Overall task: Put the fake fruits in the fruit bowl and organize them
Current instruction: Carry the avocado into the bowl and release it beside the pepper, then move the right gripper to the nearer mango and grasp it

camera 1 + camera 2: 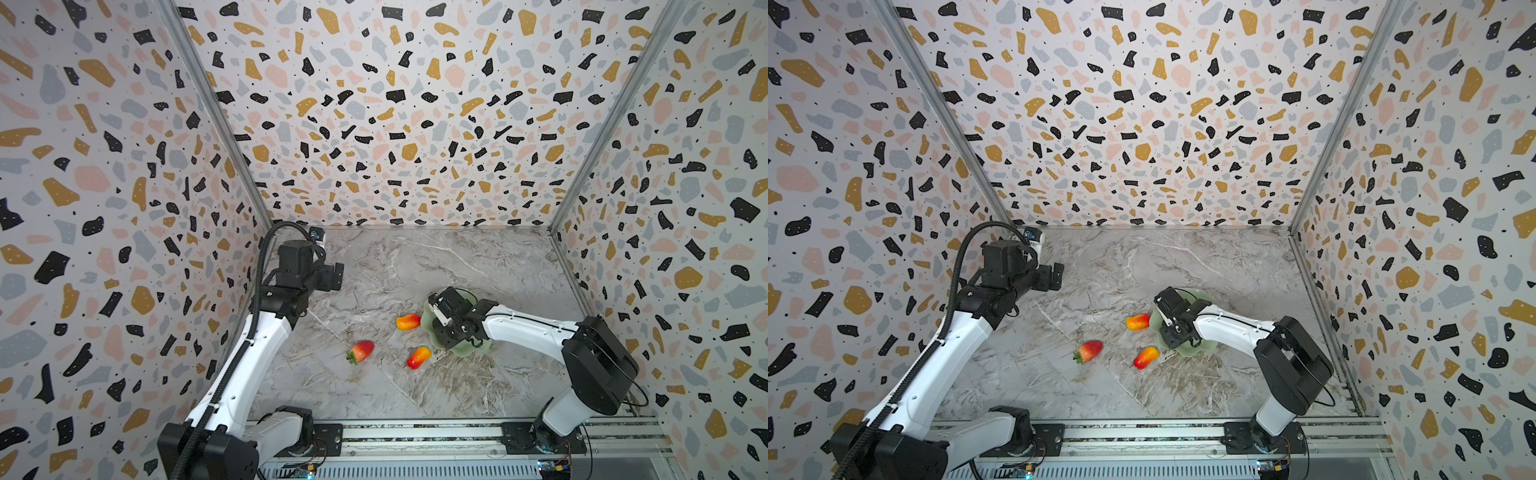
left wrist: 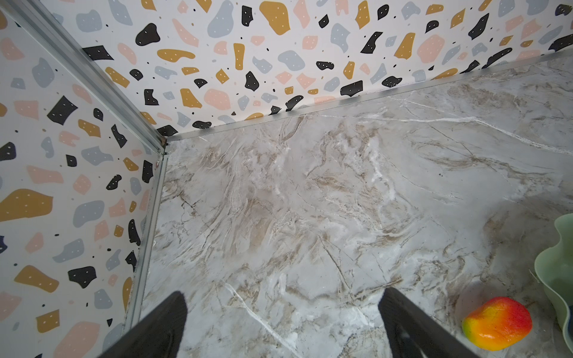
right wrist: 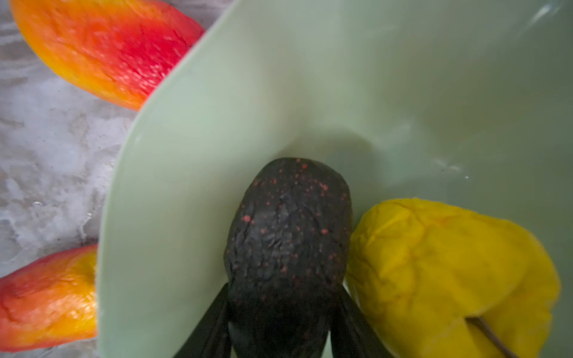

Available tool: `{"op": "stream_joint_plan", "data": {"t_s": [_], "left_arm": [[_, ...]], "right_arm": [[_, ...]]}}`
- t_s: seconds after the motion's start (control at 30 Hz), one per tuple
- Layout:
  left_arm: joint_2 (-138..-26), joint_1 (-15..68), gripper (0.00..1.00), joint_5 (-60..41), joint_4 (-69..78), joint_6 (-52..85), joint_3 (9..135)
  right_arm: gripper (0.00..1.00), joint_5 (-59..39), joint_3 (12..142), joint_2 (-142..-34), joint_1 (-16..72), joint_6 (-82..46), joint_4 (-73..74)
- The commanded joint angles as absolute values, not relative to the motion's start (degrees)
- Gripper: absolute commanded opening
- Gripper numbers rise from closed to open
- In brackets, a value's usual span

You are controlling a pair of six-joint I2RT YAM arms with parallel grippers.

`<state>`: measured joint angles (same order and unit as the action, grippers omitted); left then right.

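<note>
Rt fingers [image 3: 210, 328] grip the dark oblong fruit [image 3: 288, 235] inside the mint fruit bowl [image 3: 248, 93], bumpy yellow fruit [image 3: 443, 272] touching at its 3 o'clock; red-orange ovals [image 3: 105, 49] [image 3: 46, 297] on counter [image 3: 46, 148] just outside the rim, approx 11 & 8 o'clock.

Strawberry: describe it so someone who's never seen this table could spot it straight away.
In both top views, on the marble tabletop, look left of the mint-green bowl, past the two red-orange oval fruits. The strawberry lies farthest left, alone; only it has green leaves at one end.
</note>
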<state>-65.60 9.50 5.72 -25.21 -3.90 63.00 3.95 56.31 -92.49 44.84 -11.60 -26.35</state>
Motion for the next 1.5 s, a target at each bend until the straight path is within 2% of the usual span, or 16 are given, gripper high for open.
{"op": "stream_joint_plan", "data": {"t_s": [0.0, 0.2, 0.43, 0.53, 0.6, 0.93, 1.47], "left_arm": [[-65.6, 9.7, 1.00, 6.2, -23.3, -4.7, 62.2], [-65.7, 9.7, 1.00, 5.9, -23.3, -4.6, 62.4], [-65.6, 9.7, 1.00, 5.6, -23.4, -4.4, 62.5], [-65.6, 9.7, 1.00, 5.5, -23.4, -4.3, 62.5], [-65.6, 9.7, 1.00, 5.5, -23.4, -4.3, 62.5], [-65.0, 9.7, 1.00, 5.5, -23.4, -4.2, 62.2], [-64.4, 9.7, 1.00, 6.0, -23.1, -4.9, 61.5]], "right_arm": [[0.53, 4.3, 57.1, -90.9, 44.7, -12.1, -26.7], [0.66, 4.6, 59.6, -89.3, 44.7, -11.5, -29.2], [0.75, 4.5, 64.1, -86.5, 44.9, -10.3, -33.2], [0.85, 2.8, 65.6, -84.7, 45.9, -8.7, -33.5], [1.00, 2.5, 65.8, -84.3, 46.9, -7.9, -32.7], [0.99, 5.6, 73.0, -95.2, 53.2, -1.3, -28.4], [0.98, 5.4, 82.8, -109.6, 53.7, 5.8, -28.9]]}}
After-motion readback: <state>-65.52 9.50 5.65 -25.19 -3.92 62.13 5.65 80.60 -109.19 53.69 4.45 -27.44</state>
